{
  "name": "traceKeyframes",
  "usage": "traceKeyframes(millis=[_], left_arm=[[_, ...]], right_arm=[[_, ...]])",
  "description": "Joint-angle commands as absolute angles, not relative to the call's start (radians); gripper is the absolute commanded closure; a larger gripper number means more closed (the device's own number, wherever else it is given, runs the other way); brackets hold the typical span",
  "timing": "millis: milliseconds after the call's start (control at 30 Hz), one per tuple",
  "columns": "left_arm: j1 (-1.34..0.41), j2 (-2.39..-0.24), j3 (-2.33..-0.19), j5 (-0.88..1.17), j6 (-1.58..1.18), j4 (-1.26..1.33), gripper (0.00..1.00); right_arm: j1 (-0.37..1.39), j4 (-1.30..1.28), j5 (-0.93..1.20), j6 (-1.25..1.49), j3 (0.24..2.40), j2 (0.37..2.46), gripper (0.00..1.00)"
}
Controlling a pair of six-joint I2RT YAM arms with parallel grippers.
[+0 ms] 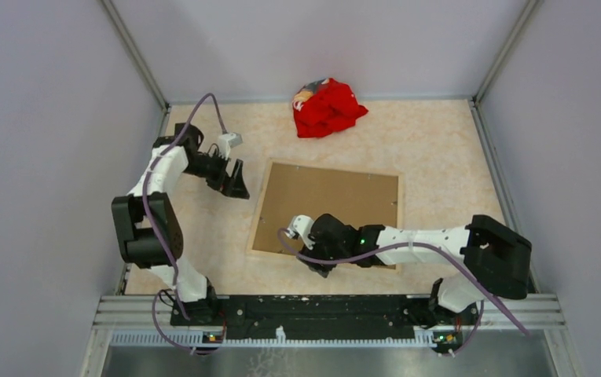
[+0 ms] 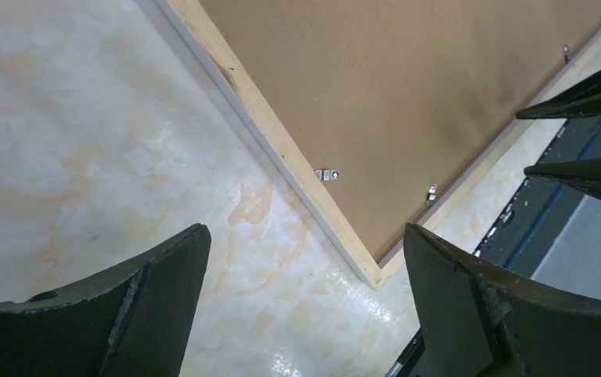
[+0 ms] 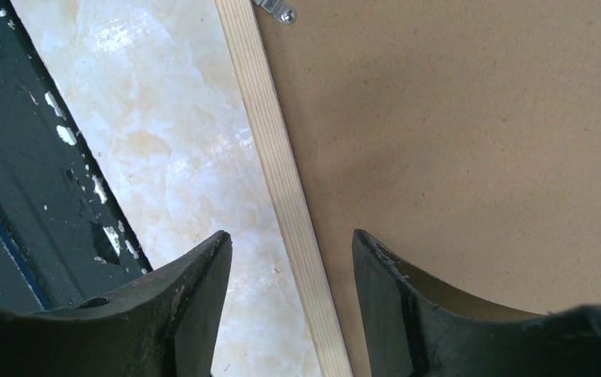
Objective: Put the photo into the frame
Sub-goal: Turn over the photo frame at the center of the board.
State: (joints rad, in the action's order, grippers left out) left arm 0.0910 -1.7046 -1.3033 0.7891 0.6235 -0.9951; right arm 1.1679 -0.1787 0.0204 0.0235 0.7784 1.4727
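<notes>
The frame [image 1: 260, 207] lies face down in the middle of the table, pale wood edges up, with a brown backing board [image 1: 336, 196] filling it. The photo is hidden. My left gripper [image 1: 236, 182] hovers open off the frame's far left corner; in its wrist view the left gripper [image 2: 305, 232] holds nothing, above the table beside the frame's wood edge [image 2: 258, 118]. My right gripper [image 1: 318, 267] is at the frame's near edge. In its wrist view the right gripper [image 3: 290, 236] stands open astride the wood strip [image 3: 269, 118], one finger over the board [image 3: 470, 141], one over the table.
A crumpled red cloth [image 1: 327, 107] lies at the back of the table. Small metal tabs [image 2: 327, 174] [image 2: 432, 191] sit on the frame's back edge. The black base rail [image 3: 22, 173] runs just beyond the frame's near edge. Grey walls enclose three sides.
</notes>
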Motion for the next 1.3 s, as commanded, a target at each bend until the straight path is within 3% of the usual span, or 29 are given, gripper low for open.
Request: traceKeyframes(millis=[0, 333, 367, 500, 533, 800, 1033, 1267], left_arm=[[0.107, -1.576, -1.304, 0.720, 0.598, -0.981, 0.01], [0.109, -1.340, -1.294, 0.617, 0.548, -0.850, 0.01], [0.110, -1.326, -1.286, 0.646, 0.565, -0.851, 0.01], [0.110, -1.272, -1.216, 0.829, 0.730, -0.900, 0.01], [0.109, -1.260, -1.193, 0.861, 0.820, -0.934, 0.01], [0.109, -1.026, -0.890, 0.792, 1.572, -1.140, 0.01], [0.107, -0.590, -0.608, 0.889, 1.710, -0.845, 0.01], [0.106, -0.516, -0.562, 0.927, 1.911, -0.793, 0.02]], right_arm=[[1.209, -0.116, -0.046, -0.032, 0.788, 1.498, 0.45], [1.247, -0.114, -0.101, -0.046, 0.802, 1.568, 0.59], [1.247, -0.117, -0.106, -0.045, 0.808, 1.574, 0.63], [1.247, -0.163, -0.117, -0.044, 0.872, 1.612, 0.96], [1.247, -0.180, -0.114, -0.043, 0.892, 1.618, 1.00], [1.227, -0.242, -0.086, -0.044, 1.033, 1.543, 1.00], [1.151, -0.280, 0.088, 0.049, 1.152, 1.495, 1.00], [1.113, -0.294, 0.207, 0.115, 1.236, 1.468, 1.00]])
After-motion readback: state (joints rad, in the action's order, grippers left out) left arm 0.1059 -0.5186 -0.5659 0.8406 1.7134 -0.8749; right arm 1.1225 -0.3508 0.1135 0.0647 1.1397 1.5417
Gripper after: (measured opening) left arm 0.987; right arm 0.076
